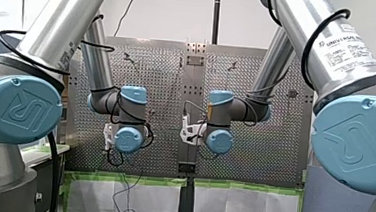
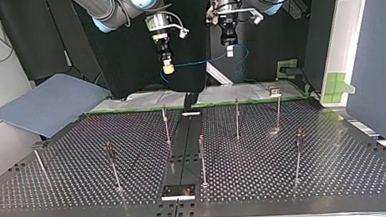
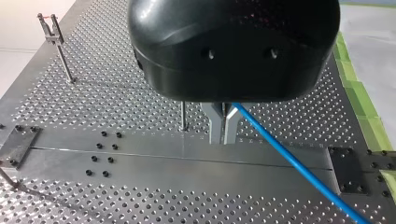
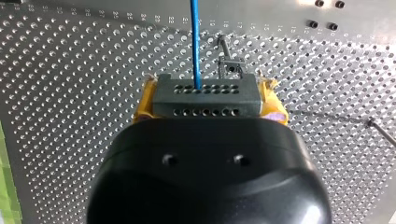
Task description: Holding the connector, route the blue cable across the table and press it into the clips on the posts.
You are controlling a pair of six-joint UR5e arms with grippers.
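My right hand (image 4: 208, 99) has its yellow pads (image 4: 142, 105) clamped on the two ends of the grey rectangular connector (image 4: 205, 91) with rows of holes. The thin blue cable (image 4: 194, 42) leaves the connector's face straight ahead of that hand. My left hand (image 3: 223, 140) has its two metal fingers (image 3: 216, 123) drawn together with only a slit between them. The cable comes out at their root and slants away, so I judge it pinched there, though the black housing (image 3: 233, 46) hides the contact itself.

A dark flat metal strip (image 2: 185, 139) runs down the middle of the perforated steel counter (image 2: 334, 166). In the top view both hands hang well above the strip's far end, my right hand just off one side of it and my left hand off the other. The held span of cable therefore lies crosswise to the strip, sagging a little, and none of it sits in a clip yet.

Thin metal posts (image 2: 237, 118) stand on both sides of the strip, below the hands. One post's small clip (image 4: 230, 66) shows just ahead of the connector in the right wrist view, so my right arm looks the nearer to a clip. The next move likely turns on lowering the crosswise cable onto that clip
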